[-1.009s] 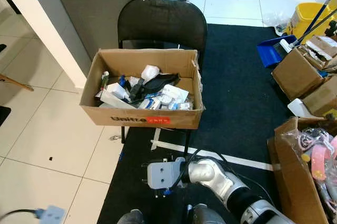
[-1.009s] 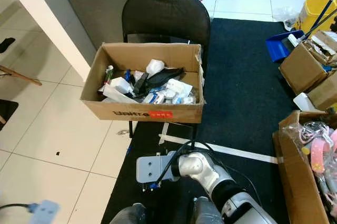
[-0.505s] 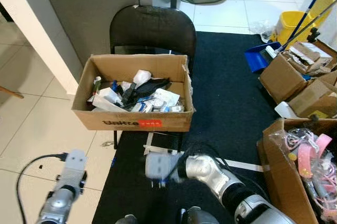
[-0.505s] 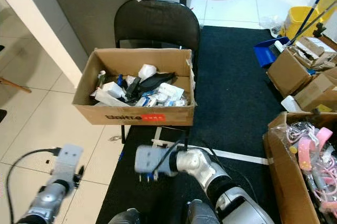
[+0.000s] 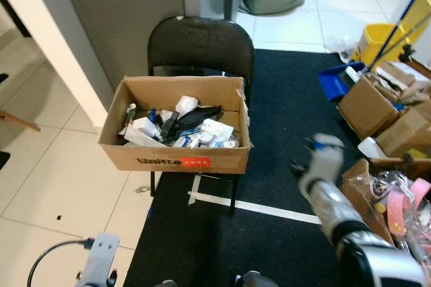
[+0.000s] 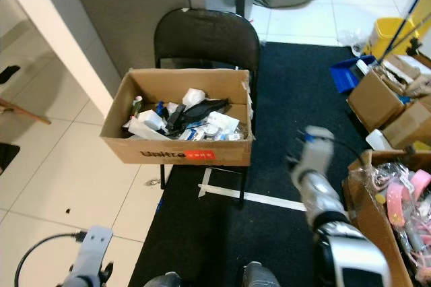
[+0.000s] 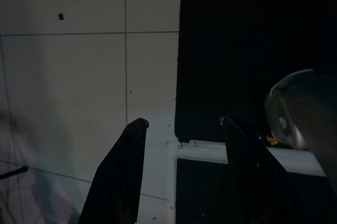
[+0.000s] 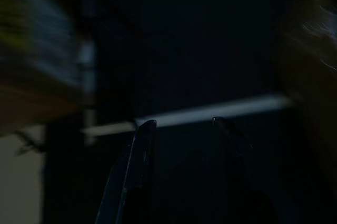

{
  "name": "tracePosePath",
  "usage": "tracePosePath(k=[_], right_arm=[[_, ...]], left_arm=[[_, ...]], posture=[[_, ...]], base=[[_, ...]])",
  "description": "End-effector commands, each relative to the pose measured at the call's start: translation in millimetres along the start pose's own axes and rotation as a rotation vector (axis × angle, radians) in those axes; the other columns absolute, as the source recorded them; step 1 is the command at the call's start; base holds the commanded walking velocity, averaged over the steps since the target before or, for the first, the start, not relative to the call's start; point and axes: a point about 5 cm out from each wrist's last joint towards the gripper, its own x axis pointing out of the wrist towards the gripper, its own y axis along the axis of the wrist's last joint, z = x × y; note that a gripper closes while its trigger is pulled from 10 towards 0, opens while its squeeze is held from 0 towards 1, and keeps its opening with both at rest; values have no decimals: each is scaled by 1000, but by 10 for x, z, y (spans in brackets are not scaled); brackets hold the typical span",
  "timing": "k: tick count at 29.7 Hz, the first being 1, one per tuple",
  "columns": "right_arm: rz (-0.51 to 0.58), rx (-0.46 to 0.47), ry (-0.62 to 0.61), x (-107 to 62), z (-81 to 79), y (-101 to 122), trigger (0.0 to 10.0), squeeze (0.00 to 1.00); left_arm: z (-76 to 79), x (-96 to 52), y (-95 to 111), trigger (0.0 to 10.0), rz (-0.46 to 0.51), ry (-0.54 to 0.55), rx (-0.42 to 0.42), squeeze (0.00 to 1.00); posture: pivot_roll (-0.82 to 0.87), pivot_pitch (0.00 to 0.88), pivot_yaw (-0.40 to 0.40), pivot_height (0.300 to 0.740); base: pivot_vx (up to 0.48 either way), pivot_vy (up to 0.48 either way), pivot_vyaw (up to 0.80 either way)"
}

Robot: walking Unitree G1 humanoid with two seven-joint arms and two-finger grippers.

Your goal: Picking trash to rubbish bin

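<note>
Trash (image 5: pixel 178 122) sits heaped in a cardboard box (image 5: pixel 176 154) on a black folding chair (image 5: pixel 201 41), ahead of both arms and well apart from either gripper. Going left to right: the left gripper (image 7: pixel 181 129) hangs low over the seam between floor tile and dark carpet, its two black fingers (image 7: pixel 124 174) spread with nothing between them, the box forward and to its right. The box lies with its long side across the robot's front, open top up; inside, a white bottle and a dark strap-like piece run roughly along that length, though the smaller bits are too jumbled to tell. The right gripper (image 6: pixel 304 147) is raised and blurred beside the box's right end, the trash off to its left; its fingers (image 8: pixel 134 169) look parted and empty, as far as the dark wrist view allows. To do this well, I'd say it should settle first, then come down from above onto one long piece, closing across its narrow width.
</note>
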Motion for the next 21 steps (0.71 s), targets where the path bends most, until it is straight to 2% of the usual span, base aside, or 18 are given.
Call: tracePosePath(k=[1,4,7,8,9,13,15,21], right_arm=[[-73,36,-38,-44,52,-206,10000,0],[-230,-35,-76,-190,219,-628,10000,0],[-353,-42,-55,-344,262,-982,10000,0],[-353,-42,-55,-344,262,-982,10000,0],[-427,-101,-78,-432,289,-1156,10000,0],[-475,-110,-74,-495,269,-1280,10000,0],[-503,-143,-55,-526,235,-1346,10000,0],[-537,-205,-37,-558,232,-1401,10000,0]], left_arm=[[-16,-31,-121,10000,-48,5,-20,0],[31,-56,-222,10000,-86,-1,-43,0],[95,-88,-336,10000,-130,-4,-81,0],[95,-88,-336,10000,-130,-4,-81,0],[148,-110,-405,10000,-154,-16,-83,0],[190,-126,-448,10000,-168,-23,-88,0],[204,-125,-448,10000,-168,-25,-95,0],[239,-119,-433,10000,-163,-32,-102,0]], posture=[[-6,77,76,740],[-11,72,70,740],[-2,67,61,740],[-2,67,61,740],[-4,56,57,740],[-3,55,52,740],[-2,52,49,740],[17,58,44,740]], base=[[0,0,0],[0,0,0],[0,0,-267],[0,0,-800],[0,0,-800],[0,0,-800],[0,0,-800],[0,0,-792]])
